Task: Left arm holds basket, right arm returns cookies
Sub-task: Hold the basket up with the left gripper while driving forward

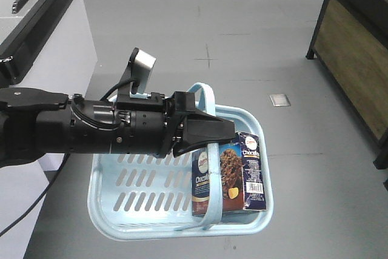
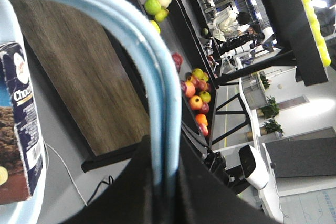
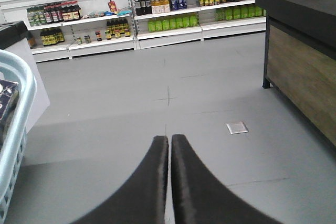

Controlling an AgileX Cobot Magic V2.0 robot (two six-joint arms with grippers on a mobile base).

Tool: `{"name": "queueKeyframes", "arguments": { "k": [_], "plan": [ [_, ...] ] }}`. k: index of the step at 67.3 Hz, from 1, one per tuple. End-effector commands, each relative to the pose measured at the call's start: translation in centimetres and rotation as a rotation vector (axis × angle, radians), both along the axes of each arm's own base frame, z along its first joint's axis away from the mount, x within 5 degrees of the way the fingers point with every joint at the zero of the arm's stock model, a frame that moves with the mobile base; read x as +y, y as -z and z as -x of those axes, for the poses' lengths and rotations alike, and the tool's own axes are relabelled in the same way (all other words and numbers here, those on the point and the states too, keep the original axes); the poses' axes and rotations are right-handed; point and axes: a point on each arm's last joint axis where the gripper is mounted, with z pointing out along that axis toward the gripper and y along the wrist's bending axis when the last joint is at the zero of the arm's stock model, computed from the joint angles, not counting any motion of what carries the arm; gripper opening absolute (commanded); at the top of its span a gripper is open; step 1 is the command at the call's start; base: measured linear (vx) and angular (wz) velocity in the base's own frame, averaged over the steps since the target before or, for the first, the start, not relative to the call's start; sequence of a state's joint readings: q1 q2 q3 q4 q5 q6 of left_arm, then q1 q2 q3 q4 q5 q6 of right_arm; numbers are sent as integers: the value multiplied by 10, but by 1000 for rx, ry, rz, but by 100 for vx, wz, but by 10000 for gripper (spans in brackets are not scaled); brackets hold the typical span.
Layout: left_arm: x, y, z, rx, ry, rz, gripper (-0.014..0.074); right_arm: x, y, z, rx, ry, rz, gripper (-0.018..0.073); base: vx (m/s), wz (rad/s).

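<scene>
Cookies (image 1: 230,177) standing on end inside basket (image 1: 104,210), against its 3 o'clock end wall, long axis running upright; sitting at 5 o'clock from left gripper (image 1: 221,134), which is clamping hoop handle (image 1: 209,93); right gripper (image 3: 169,141) hanging outside basket, fingers pressed together, holding nothing; basket showing at its 9 o'clock; left nearer but occupied; right likely needing to open, then swing toward 9 o'clock.
</scene>
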State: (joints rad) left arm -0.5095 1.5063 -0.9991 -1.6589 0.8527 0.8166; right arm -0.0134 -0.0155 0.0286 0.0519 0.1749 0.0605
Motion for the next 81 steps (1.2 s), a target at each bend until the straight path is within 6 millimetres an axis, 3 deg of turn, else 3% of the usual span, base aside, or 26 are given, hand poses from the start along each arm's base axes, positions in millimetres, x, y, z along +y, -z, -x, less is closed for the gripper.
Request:
{"name": "queueKeyframes", "arguments": {
  "k": [1,81],
  "plan": [
    [0,-33,5,-28,-4,146,-6,0,-6,0,-77,3,9,-3,41,-1],
    [0,-33,5,-28,-3,145,-6,0,-6,0,-78,3,9,-3,46,-1]
  ]
}}
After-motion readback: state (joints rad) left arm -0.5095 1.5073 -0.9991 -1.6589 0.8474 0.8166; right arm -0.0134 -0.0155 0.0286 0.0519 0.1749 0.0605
